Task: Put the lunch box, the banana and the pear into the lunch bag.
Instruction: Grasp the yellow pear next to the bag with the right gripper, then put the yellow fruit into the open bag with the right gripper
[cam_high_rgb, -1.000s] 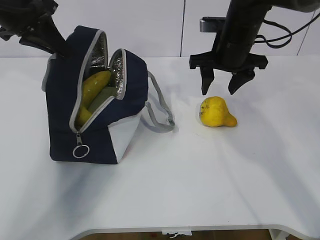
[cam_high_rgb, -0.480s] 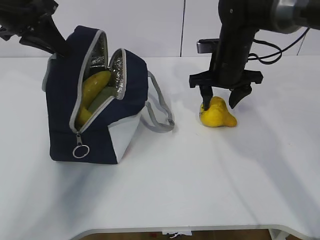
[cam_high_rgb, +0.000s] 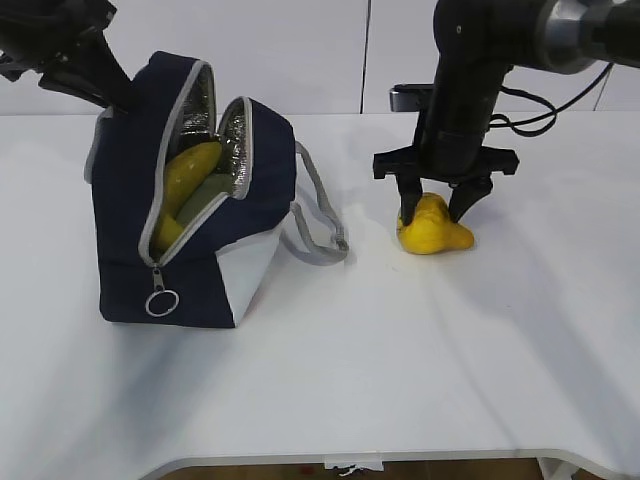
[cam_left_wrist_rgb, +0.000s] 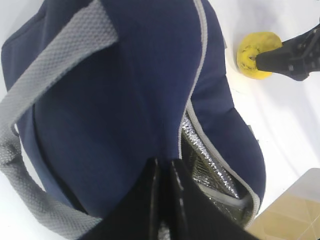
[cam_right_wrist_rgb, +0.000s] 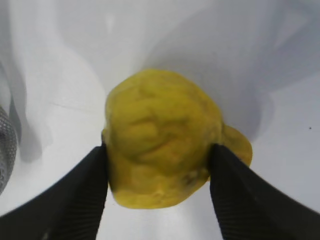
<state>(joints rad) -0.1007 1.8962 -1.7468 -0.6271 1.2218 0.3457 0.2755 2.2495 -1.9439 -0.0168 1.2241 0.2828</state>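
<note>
The navy lunch bag (cam_high_rgb: 130, 230) stands open at the left, silver lining showing. The banana (cam_high_rgb: 188, 172) leans inside it, above the lunch box's pale green lid (cam_high_rgb: 207, 195). My left gripper (cam_high_rgb: 117, 103) is shut on the bag's upper rear edge; in the left wrist view its jaws (cam_left_wrist_rgb: 164, 170) pinch the navy fabric (cam_left_wrist_rgb: 110, 100) beside the zipper. The yellow pear (cam_high_rgb: 432, 234) lies on the table to the right. My right gripper (cam_high_rgb: 432, 214) is down over it, and its fingers press both sides of the pear (cam_right_wrist_rgb: 160, 135) in the right wrist view (cam_right_wrist_rgb: 157, 172).
The bag's grey handle (cam_high_rgb: 318, 225) loops on the white table (cam_high_rgb: 400, 350) between bag and pear. The zipper ring pull (cam_high_rgb: 161, 301) hangs at the bag's front. The pear (cam_left_wrist_rgb: 252, 50) and a right finger (cam_left_wrist_rgb: 292, 52) show in the left wrist view.
My right gripper came down from above the pear, straddled it, and its fingers closed in against its sides. The left gripper and the bag have not moved.
</note>
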